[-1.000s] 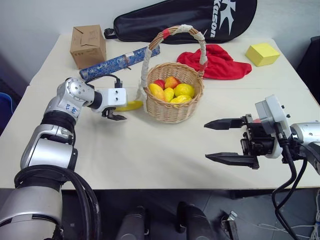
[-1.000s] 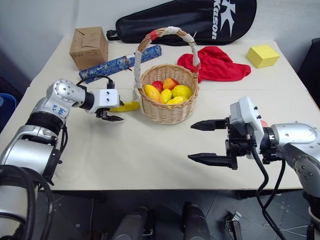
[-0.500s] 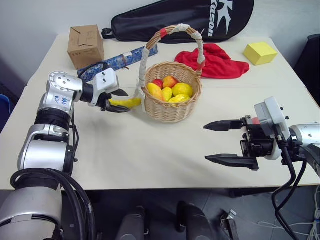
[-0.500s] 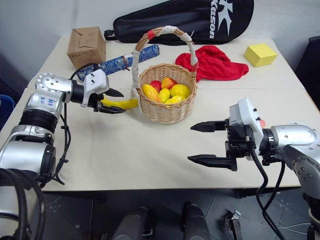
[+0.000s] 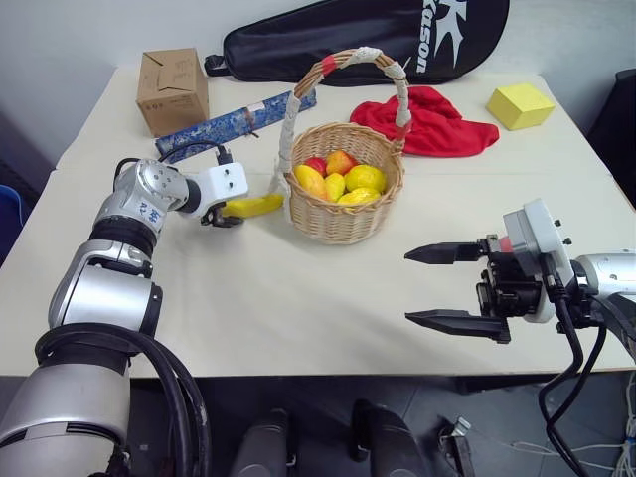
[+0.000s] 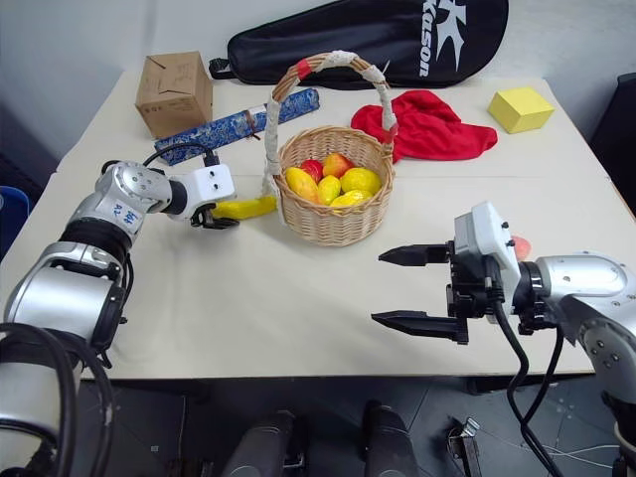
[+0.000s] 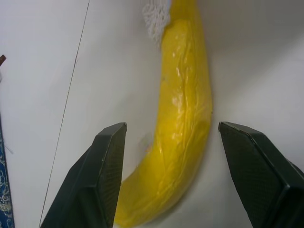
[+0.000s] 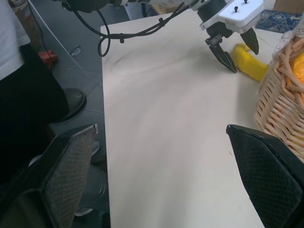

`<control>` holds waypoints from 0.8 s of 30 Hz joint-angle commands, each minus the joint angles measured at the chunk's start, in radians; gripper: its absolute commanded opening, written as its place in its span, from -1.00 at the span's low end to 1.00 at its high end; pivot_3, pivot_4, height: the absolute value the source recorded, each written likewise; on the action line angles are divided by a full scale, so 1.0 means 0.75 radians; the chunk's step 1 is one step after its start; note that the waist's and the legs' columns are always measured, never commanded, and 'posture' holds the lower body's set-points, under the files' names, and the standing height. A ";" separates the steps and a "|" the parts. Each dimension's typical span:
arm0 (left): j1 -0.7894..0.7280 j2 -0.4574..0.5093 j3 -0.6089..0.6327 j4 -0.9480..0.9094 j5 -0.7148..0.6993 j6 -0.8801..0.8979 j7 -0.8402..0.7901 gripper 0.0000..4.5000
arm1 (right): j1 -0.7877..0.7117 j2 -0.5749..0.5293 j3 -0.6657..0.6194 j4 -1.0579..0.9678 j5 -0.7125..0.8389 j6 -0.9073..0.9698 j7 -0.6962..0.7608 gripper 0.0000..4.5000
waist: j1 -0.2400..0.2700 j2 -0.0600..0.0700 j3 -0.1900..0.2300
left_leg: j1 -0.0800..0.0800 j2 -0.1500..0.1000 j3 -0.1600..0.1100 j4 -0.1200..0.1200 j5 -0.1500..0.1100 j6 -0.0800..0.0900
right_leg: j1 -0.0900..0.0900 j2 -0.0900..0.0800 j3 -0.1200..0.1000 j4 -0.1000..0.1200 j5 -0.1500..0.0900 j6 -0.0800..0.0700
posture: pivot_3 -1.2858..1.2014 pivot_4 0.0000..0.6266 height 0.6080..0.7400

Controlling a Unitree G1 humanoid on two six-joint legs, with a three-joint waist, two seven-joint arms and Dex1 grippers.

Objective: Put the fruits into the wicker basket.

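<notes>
Banana (image 7: 183,123) found flat on tabletop (image 5: 298,298), left of centre beside wicker basket (image 5: 343,214). Left gripper (image 7: 173,175) straddled it, jaws parted, nothing held. Right gripper (image 5: 459,286) wide open, empty. Advised: descend squarely, clamp mid-body.

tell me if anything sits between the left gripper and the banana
Nothing visible does. The left gripper is open with a finger on either side of the banana, which lies on the table beside the wicker basket.
</notes>
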 commanded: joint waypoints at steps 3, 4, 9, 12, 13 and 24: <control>-0.022 0.008 0.012 0.020 -0.004 0.015 -0.058 -0.05 | 0.013 -0.003 -0.066 -0.064 0.034 -0.014 -0.014 1.00 | -0.002 0.000 0.000 | 0.001 0.000 0.000 0.000 0.000 0.000 | 0.000 0.000 0.000 0.001 0.000 0.000 | 0.03 -0.52 1.00; -0.023 0.009 0.026 0.019 -0.022 0.035 -0.094 -0.18 | 0.014 -0.003 -0.069 -0.065 0.035 -0.013 -0.014 1.00 | -0.003 0.000 0.000 | 0.001 0.000 0.000 0.000 0.000 0.000 | 0.000 0.000 0.001 0.001 0.000 0.000 | 0.03 -0.52 1.00; -0.010 0.060 0.055 -0.023 -0.059 0.049 -0.259 -0.73 | -0.010 0.000 -0.073 -0.044 0.032 -0.022 -0.025 1.00 | -0.005 0.000 0.000 | 0.000 0.001 0.002 0.000 0.000 0.000 | -0.002 0.000 0.002 0.002 0.000 0.000 | 0.03 -0.52 1.00; 0.015 0.108 0.069 -0.102 -0.097 0.051 -0.419 -0.73 | -0.029 0.003 -0.063 -0.031 0.020 -0.031 -0.032 1.00 | -0.005 0.000 0.000 | 0.000 0.001 0.003 0.000 0.000 0.000 | -0.003 0.000 0.003 0.002 0.000 0.000 | 0.03 -0.52 1.00; 0.039 0.132 0.075 -0.167 -0.124 0.075 -0.514 -0.73 | -0.035 0.003 -0.062 -0.026 0.017 -0.032 -0.033 1.00 | -0.005 0.000 0.000 | 0.000 0.001 0.004 0.000 0.000 0.000 | -0.004 0.000 0.003 0.002 0.000 0.000 | 0.03 -0.52 1.00; 0.380 0.249 0.233 -1.769 -0.823 1.340 -0.872 -0.73 | -0.077 0.010 -0.058 0.007 0.003 -0.038 -0.056 1.00 | 0.004 0.000 0.000 | -0.001 0.001 0.001 0.005 0.000 0.000 | -0.001 0.000 0.005 0.003 0.001 0.000 | 0.03 -0.52 1.00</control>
